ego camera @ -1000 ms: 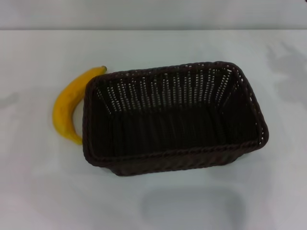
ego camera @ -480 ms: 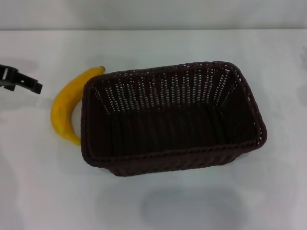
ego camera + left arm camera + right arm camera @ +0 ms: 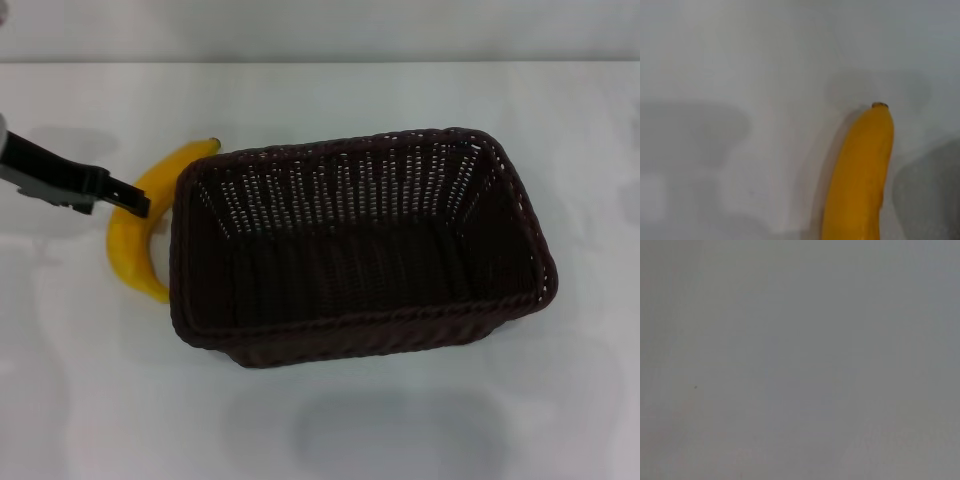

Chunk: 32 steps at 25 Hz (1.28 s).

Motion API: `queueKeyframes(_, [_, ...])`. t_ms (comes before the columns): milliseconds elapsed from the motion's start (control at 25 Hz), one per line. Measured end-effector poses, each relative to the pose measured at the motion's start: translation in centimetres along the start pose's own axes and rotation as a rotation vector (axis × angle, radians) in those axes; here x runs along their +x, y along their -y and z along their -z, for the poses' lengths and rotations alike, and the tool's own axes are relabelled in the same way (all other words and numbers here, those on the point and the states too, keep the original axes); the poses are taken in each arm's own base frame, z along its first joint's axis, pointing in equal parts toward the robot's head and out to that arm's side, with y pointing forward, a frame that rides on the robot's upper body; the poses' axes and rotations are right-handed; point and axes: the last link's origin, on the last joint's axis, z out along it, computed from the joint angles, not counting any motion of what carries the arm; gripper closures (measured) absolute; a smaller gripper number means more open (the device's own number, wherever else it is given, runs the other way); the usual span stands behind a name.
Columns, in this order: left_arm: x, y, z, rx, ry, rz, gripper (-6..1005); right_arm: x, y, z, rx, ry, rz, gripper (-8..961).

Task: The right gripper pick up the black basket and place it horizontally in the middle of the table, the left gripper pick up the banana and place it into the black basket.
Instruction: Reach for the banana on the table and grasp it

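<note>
The black basket lies lengthwise across the middle of the white table, open side up and empty. The yellow banana lies on the table against the basket's left end, its stem tip pointing to the far side. My left gripper reaches in from the left edge, its black tip over the banana's upper middle. The left wrist view shows the banana on the white table, with no fingers in sight. My right gripper is out of view; the right wrist view shows only plain grey surface.
The table's far edge runs across the top of the head view. A soft grey shadow lies on the table in front of the basket.
My left gripper has come in from the left edge and moved right until its tip is over the banana. The basket and banana have stayed put.
</note>
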Motion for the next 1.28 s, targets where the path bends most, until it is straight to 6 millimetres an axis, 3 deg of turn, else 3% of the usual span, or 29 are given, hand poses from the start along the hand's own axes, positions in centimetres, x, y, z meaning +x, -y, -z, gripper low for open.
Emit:
queueKeyframes(960, [-1.3,-0.1,-3.5,0.025,0.03,0.043,139,1.3,-0.4,0.0,-0.014,-0.04,0.008,573])
queueKeyframes(1160, [-1.3,-0.2,-3.5,0.034,0.032,0.04,160,1.7,-0.5,0.0,-0.017,-0.049,0.008,573])
queueKeyframes(1280, [-1.4,0.0,-3.5,0.039,0.03,0.042,250,1.9,-0.8,0.0,-0.025,-0.056,0.009,573])
